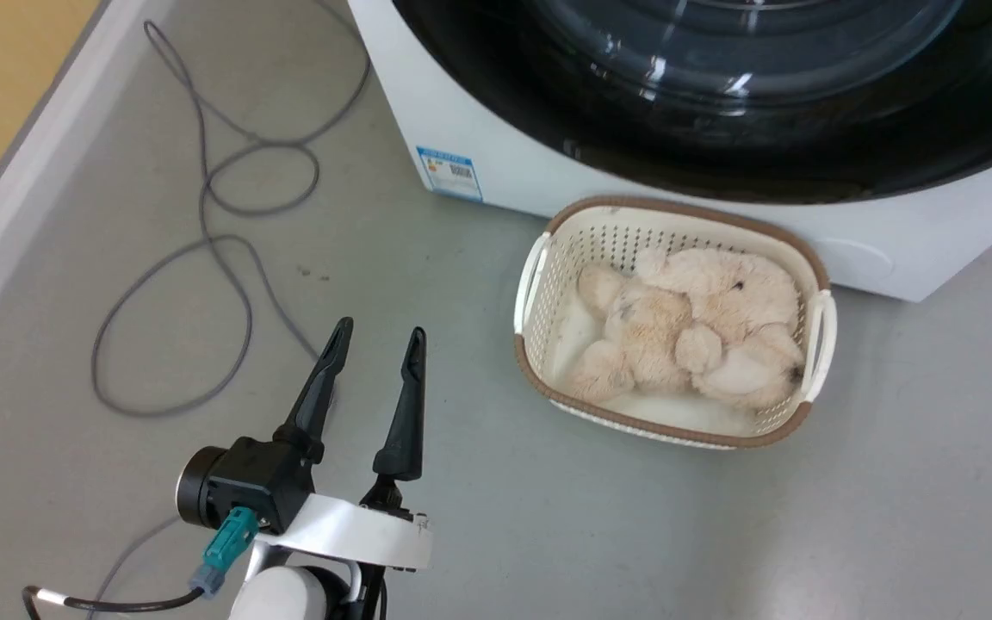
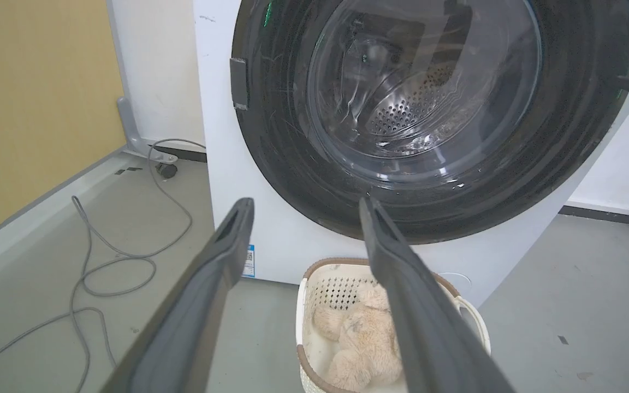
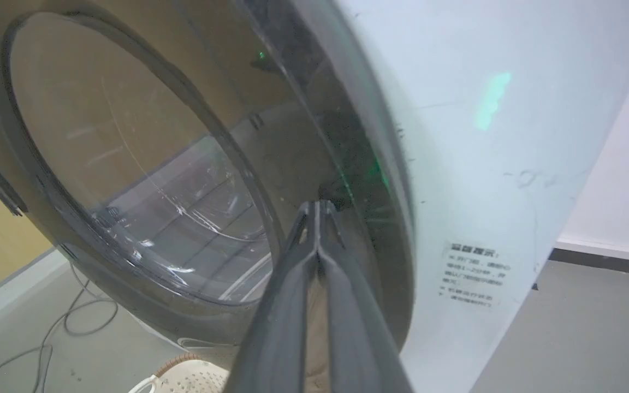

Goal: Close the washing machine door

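- Washing machine door point(image 2: 276, 136): lies against the front of the washing machine point(image 2: 271, 240) and looks flush or very nearly so. You can't tell from here whether the latch has caught.
- Right gripper point(image 3: 317, 206): fingers pressed together with nothing between them. The tips sit at the door's black rim, on the side next to the machine's white flank. They look to be touching it, but it's too close to say for certain.
- Left gripper point(image 1: 380, 331): fingers spread and empty, well above the floor, well apart from the door and facing it squarely.
- Key relation: the door lies straight ahead of the right fingertips, along their long axis. The right arm is much the nearer, and any last push should go along the fingers into the machine front.
- A small grey fitting point(image 2: 239, 82) sits on the opposite rim edge, so you're pressing on the far side from it.
- Basket point(image 1: 539, 258) with a plush toy point(image 1: 703, 327) stands just below the door. It looks clear of the door.
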Robot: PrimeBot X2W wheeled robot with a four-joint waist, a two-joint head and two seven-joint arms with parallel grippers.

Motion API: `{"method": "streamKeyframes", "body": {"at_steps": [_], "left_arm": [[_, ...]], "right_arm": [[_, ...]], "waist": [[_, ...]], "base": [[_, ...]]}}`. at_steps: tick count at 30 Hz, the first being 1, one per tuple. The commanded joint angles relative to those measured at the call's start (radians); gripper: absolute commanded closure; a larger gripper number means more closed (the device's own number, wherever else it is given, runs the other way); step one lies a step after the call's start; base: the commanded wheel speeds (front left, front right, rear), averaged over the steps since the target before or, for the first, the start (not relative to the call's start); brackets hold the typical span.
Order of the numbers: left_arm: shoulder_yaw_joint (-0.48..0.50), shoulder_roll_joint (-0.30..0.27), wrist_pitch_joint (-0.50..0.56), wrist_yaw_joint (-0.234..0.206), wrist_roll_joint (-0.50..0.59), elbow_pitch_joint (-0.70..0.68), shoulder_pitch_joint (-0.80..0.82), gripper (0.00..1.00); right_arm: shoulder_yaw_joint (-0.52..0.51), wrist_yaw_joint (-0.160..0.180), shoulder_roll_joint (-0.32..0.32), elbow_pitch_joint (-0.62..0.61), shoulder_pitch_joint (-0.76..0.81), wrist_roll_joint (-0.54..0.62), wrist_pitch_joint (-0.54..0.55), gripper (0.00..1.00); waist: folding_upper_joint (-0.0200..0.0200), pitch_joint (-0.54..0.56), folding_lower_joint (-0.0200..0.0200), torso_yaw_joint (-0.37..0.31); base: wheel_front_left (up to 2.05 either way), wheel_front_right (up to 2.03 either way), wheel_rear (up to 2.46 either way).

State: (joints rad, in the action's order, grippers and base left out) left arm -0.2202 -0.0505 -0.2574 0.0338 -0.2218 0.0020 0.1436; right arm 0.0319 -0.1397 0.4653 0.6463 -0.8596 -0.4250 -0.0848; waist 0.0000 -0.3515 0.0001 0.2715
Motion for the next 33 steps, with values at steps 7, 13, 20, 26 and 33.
{"method": "streamKeyframes", "body": {"at_steps": [7, 13, 20, 26, 33], "left_arm": [[0.02, 0.0, -0.004, 0.003, 0.01, 0.031, -0.014, 0.0], [0.05, 0.0, -0.004, -0.009, 0.018, 0.073, -0.063, 0.0], [0.078, 0.0, -0.004, -0.006, 0.025, 0.113, -0.102, 0.0], [0.088, 0.0, -0.004, 0.004, 0.028, 0.132, -0.129, 0.0], [0.077, 0.0, -0.004, 0.011, 0.055, 0.151, -0.16, 0.0]], "right_arm": [[0.07, 0.009, -0.007, -0.086, 0.167, -0.064, -0.062, 1.0], [0.107, 0.009, -0.017, -0.23, 0.365, -0.062, -0.103, 1.0], [0.054, 0.009, -0.072, -0.394, 0.592, 0.055, -0.12, 1.0], [-0.066, 0.009, -0.207, -0.521, 0.774, 0.146, -0.127, 1.0], [-0.142, 0.009, -0.325, -0.612, 0.903, 0.232, -0.11, 0.0]], "waist": [[0.0, 0.121, -0.0001, -0.053], [0.0, 0.224, -0.0001, -0.12], [0.0, 0.297, -0.0001, -0.18], [0.0, 0.329, -0.0001, -0.206], [0.0, 0.347, -0.0001, -0.215]], "base": [[0.0, 0.0, 0.0], [0.0, 0.0, 0.0], [0.0, 0.0, 0.0], [0.0, 0.0, 0.0], [0.0, 0.0, 0.0]]}}
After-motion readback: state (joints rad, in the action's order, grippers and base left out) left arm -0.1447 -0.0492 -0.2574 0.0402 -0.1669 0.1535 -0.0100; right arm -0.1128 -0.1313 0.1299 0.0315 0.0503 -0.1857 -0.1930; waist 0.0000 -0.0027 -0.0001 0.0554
